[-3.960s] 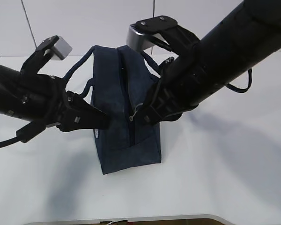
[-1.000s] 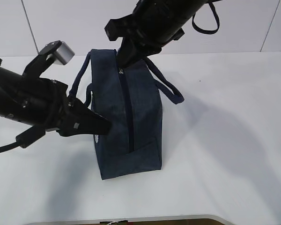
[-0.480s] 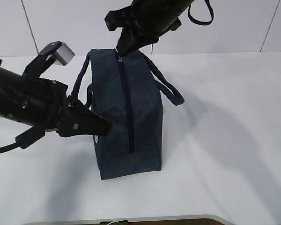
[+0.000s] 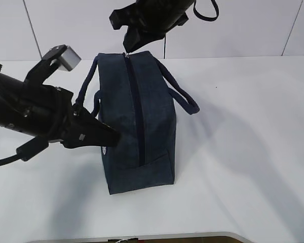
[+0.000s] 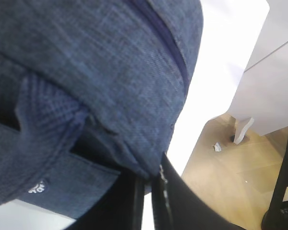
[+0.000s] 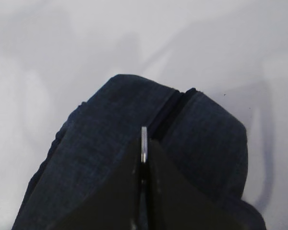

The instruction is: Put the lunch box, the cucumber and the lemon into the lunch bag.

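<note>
Two end effectors on one bag, nothing else of the task in sight — no lunch box, cucumber or lemon in any view

Lunch bag [image 4: 137, 121]: dark navy fabric, boxy, standing upright near the middle of the white tabletop [image 4: 243, 152]. Zipper line [image 4: 136, 106] runs along the top from far end to near end; whether its teeth are parted cannot be told from here. Strap handles [image 4: 180, 93] flop over each side.

Left end effector [image 4: 114, 135]: jaws pressed together, pinching a fold of the bag's fabric on the near left side, just above the small white logo [image 5: 36, 187]. Wrist view shows the cloth bunched right at the fingertips.

Right end effector [image 4: 126, 49]: jaws pressed together at the far top end of the bag, a thin metal sliver — the ring pull [image 6: 144, 143] by the look of it — clamped edge-on between them, sitting at the end of the zipper seam.

Handling, as judged:
- bag is soft and light, walls sag and pucker under a pinch, so it will slide or fold unless one side is anchored
- fabric gives good grip; take a fold near a seam or a strap base rather than a flat panel
- ring pull is thin, hard, smooth — likely to slip out of a pinch if pulled at an angle; pull should run in line with the zipper
</note>
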You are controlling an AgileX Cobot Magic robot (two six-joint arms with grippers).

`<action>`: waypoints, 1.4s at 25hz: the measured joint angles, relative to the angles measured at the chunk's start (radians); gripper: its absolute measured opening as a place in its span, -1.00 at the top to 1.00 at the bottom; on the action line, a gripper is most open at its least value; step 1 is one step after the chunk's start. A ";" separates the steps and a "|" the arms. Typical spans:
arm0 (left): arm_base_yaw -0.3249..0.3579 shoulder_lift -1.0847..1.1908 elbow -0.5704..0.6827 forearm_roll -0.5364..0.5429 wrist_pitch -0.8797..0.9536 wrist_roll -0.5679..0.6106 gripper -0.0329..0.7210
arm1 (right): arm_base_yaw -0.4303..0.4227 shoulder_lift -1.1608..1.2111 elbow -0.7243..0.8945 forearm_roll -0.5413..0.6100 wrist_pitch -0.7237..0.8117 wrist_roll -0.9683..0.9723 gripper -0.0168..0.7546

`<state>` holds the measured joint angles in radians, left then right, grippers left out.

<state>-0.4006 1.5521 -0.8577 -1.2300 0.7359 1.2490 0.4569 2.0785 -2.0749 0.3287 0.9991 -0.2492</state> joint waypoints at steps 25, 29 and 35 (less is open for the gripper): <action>0.000 0.001 0.000 0.007 0.012 0.000 0.94 | -0.021 0.153 -0.190 -0.072 -0.055 0.000 0.94; 0.000 0.001 0.000 0.007 0.012 0.000 0.94 | -0.024 0.168 -0.190 -0.074 -0.080 0.000 0.94; 0.000 0.001 0.000 0.007 0.014 0.000 0.94 | -0.024 0.199 -0.196 -0.110 -0.103 0.000 0.94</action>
<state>-0.4006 1.5527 -0.8577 -1.2231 0.7504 1.2490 0.4330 2.2774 -2.2713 0.2189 0.8958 -0.2492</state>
